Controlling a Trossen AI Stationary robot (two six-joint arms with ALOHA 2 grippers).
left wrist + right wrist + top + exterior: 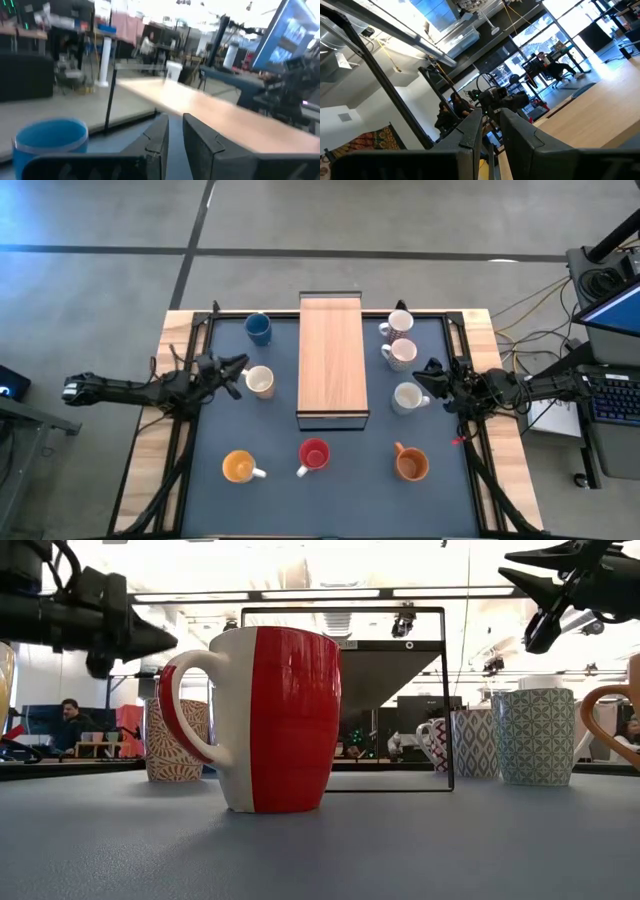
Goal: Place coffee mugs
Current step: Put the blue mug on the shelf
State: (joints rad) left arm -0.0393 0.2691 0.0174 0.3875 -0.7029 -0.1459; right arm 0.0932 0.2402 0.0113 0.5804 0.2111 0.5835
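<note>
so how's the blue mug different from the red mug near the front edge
The blue mug is solid blue, while the red mug is red with a white handle and a white band beside it. The blue mug stands at the far left of the wooden board, whereas the red mug stands on the near side, just past the board's near end. Both stand upright on the dark mat, and no gripper holds either.

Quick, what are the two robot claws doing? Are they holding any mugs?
Left gripper: fingers nearly shut, a thin gap, holding nothing.
Right gripper: fingers nearly shut, a thin gap, holding nothing.
</note>
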